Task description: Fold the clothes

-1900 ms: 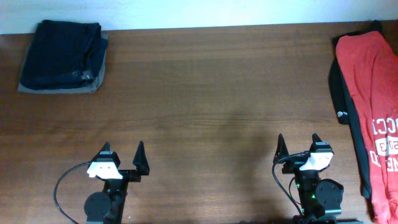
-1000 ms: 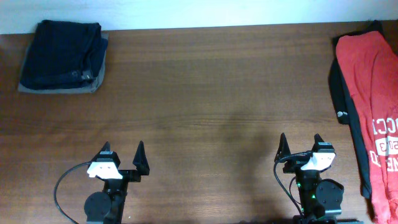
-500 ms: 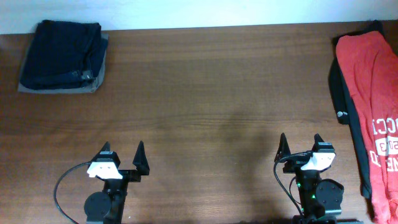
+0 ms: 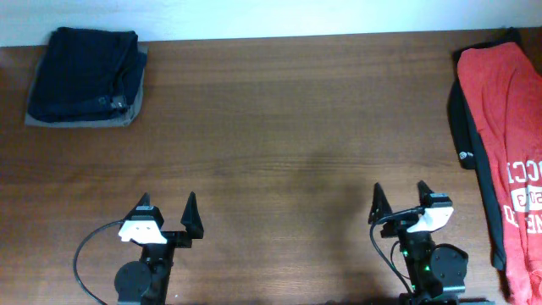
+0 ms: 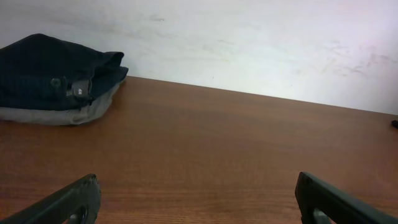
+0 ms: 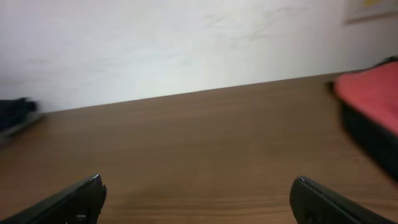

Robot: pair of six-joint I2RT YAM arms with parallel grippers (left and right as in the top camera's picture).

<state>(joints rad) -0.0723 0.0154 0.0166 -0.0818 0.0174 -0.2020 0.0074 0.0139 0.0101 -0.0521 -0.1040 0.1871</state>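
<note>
- At the tabletop's [image 4: 279, 127] right edge, well apart from my right fingers [image 4: 378, 203] and farther from my left fingers [image 4: 191, 217], the red-orange T-shirt [image 4: 500, 110] lies draped over a black T-shirt [image 4: 461, 127]
- To start well, I judge the right side should reach for the red cloth alone, pinch one layer near an edge, and draw it to the tabletop's middle before any fold
- Both pairs stand spread wide, holding and touching nothing

1 red tee [image 4: 501, 102], 1 blk tee [image 4: 459, 127], 1 pile [image 4: 85, 76]
</note>
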